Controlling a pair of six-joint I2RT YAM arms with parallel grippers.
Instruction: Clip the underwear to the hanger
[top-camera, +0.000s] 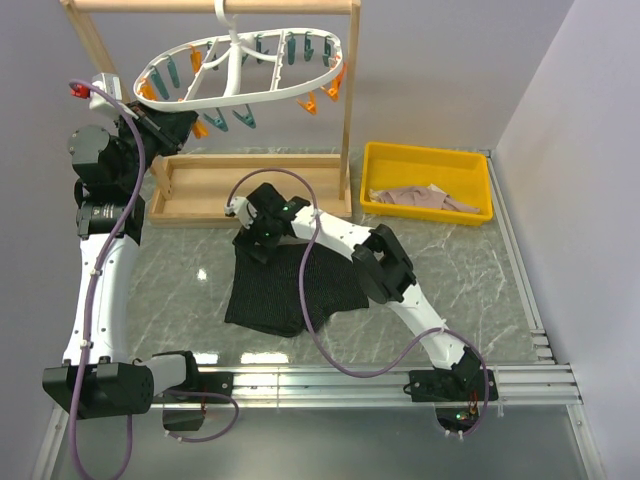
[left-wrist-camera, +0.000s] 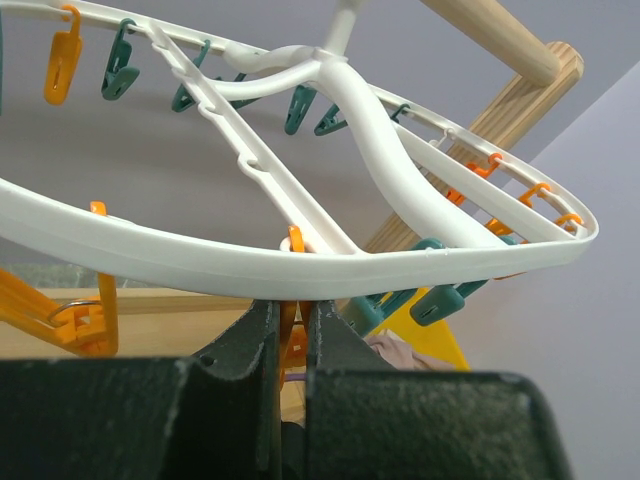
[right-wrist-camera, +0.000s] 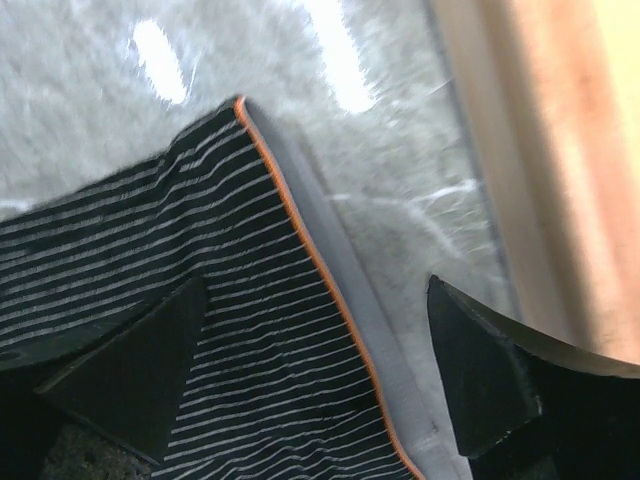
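Note:
The black underwear lies flat on the marble table. In the right wrist view its striped knit ends in a grey waistband with an orange edge line. My right gripper is open just above the waistband's far left corner, with one finger over the cloth and the other over bare table. The white hanger hangs tilted from the wooden frame, with orange and teal pegs. My left gripper sits under its near left rim, shut on an orange peg.
The wooden frame's base tray stands just beyond the underwear, and shows as a wood edge in the right wrist view. A yellow bin at the back right holds a pinkish-beige cloth. Metal rails run along the near and right table edges.

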